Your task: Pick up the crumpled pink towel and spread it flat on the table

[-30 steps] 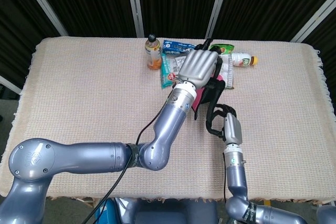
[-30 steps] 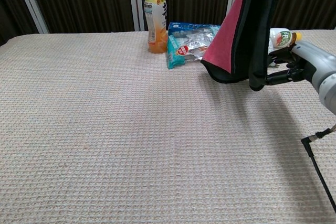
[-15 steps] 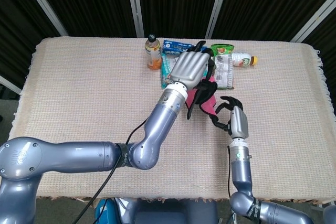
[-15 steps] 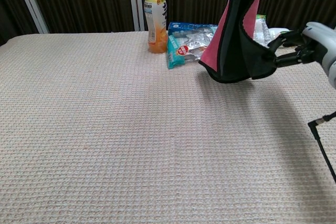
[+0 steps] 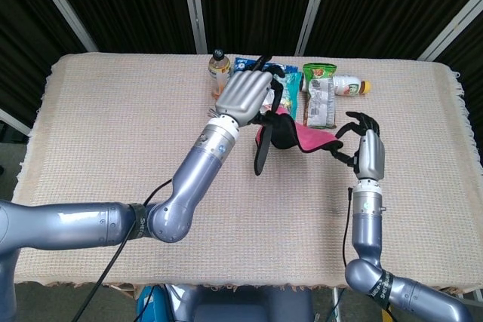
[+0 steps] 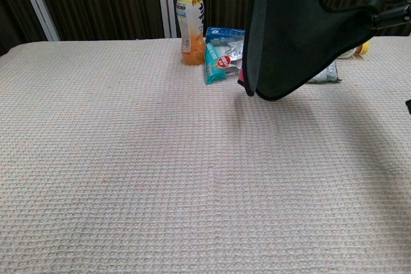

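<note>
A beige woven table (image 5: 113,126) fills the scene, and above its middle hangs the pink towel (image 5: 298,137), dark on its other face, stretched in the air between two robot hands. The left hand (image 5: 245,96) clamps the towel's upper left edge, and the right hand (image 5: 368,148), to the towel's right, pinches its far corner in its fingertips. Behind the towel, at the table's far edge, lie a blue snack bag (image 6: 221,52), an orange drink bottle (image 6: 190,20) and a green packet (image 5: 319,94).
</note>
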